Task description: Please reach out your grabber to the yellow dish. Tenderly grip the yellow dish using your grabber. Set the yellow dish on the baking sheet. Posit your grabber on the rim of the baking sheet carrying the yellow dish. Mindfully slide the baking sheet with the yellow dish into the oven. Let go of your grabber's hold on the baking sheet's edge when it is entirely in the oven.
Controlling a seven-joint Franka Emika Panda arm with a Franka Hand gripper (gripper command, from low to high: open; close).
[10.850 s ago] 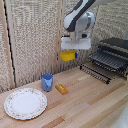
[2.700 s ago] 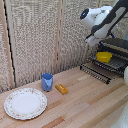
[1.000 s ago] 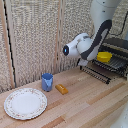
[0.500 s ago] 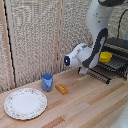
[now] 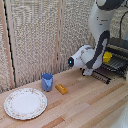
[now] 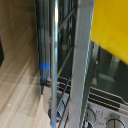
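Yellow round dish (image 5: 107, 57) sat on the dark wire baking sheet (image 5: 111, 64); the grabber (image 5: 90, 70) was at its rim, though I couldn't tell whether its jaws were pinching a bar. Push level, slowly.

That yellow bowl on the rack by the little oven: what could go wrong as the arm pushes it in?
Judging only from these pictures:
1. The yellow dish sits loose on the baking sheet, so a jerky push might slide or tip it.
2. The gripper is low at the sheet's front edge. Whether it grips the bars is unclear, so it could slip off.
3. The sheet juts out of the oven, so a crooked push may jam it.
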